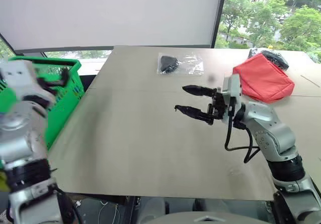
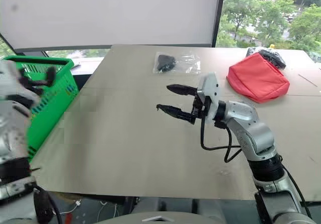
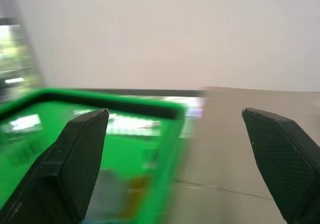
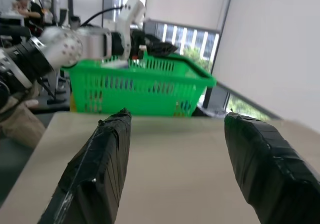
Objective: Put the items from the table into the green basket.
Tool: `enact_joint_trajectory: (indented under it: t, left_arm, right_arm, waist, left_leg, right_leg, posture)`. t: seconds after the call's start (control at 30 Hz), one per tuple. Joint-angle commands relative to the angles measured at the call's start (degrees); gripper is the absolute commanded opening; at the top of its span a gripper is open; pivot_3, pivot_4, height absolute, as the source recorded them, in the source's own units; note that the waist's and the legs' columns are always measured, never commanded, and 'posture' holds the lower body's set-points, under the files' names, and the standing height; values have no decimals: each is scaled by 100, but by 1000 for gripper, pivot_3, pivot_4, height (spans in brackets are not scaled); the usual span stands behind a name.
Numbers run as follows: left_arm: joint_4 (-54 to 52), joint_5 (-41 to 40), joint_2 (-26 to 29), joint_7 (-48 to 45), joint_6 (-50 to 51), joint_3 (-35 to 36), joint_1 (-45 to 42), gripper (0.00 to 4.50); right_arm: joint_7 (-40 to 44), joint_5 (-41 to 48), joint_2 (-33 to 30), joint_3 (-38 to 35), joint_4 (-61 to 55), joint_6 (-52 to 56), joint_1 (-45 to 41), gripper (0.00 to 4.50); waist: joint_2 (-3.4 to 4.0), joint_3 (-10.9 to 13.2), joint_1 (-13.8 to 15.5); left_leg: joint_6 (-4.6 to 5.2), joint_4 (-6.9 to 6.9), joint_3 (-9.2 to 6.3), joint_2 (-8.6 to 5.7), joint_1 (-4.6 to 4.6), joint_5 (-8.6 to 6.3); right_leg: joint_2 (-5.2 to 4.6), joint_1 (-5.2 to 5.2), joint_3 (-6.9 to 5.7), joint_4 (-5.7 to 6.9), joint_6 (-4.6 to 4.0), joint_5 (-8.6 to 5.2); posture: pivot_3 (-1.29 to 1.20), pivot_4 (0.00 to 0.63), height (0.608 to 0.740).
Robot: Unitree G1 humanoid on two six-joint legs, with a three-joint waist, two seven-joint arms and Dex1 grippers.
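Note:
The green basket [image 1: 67, 96] stands off the table's [image 1: 140, 149] left edge. My left gripper [image 1: 57, 78] hovers over the basket's rim, open, with nothing between its fingers [image 3: 80, 159]. My right gripper [image 1: 186, 99] hangs above the middle of the table and points left, open and empty. A clear bag with a black thing [image 1: 179, 63] lies at the table's far middle. The red fabric pouch [image 1: 263, 78] rests at the far right, with a black bag [image 1: 274, 57] behind it. Blurred contents lie in the basket [image 3: 125, 194].
A white blind fills the wall behind the table, with windows at the right. In the right wrist view a person [image 4: 22, 1] sits far behind the basket [image 4: 140, 91]. The near half of the tabletop is bare.

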Motion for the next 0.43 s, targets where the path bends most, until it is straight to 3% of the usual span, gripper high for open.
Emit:
enact_joint_trajectory:
  t: [0.03,0.23,0.43]
  left_arm:
    - [-1386,-592,-285,-805,148,-560,857,4415]
    - [-1731,-146,-588,-1093,8,-1511,2242,4415]
    - [-1452,199,-753,-1329,-547,-1644,2806,4415]
  right_arm:
    - [33,-9,-222,-411,132,-180,360,3160]
    - [84,-782,-570,-567,1251,-1118,992,3160]
    - [257,-1032,-570,-617,2187,-1718,1048,3160]
  waist:
    - [1,0,-54]
    - [25,5,-145]
    - [40,13,-139]
  left_leg:
    - [0,0,0,0,1,0]
    - [27,-11,10,4,14,-14]
    - [20,-4,33,19,66,-7]
  right_leg:
    - [0,0,1,-2,0,0]
    - [10,4,12,-2,-1,-1]
    - [46,51,36,8,-2,-2]
  posture:
    - [-15,0,740]
    - [-32,0,740]
    - [-44,0,740]
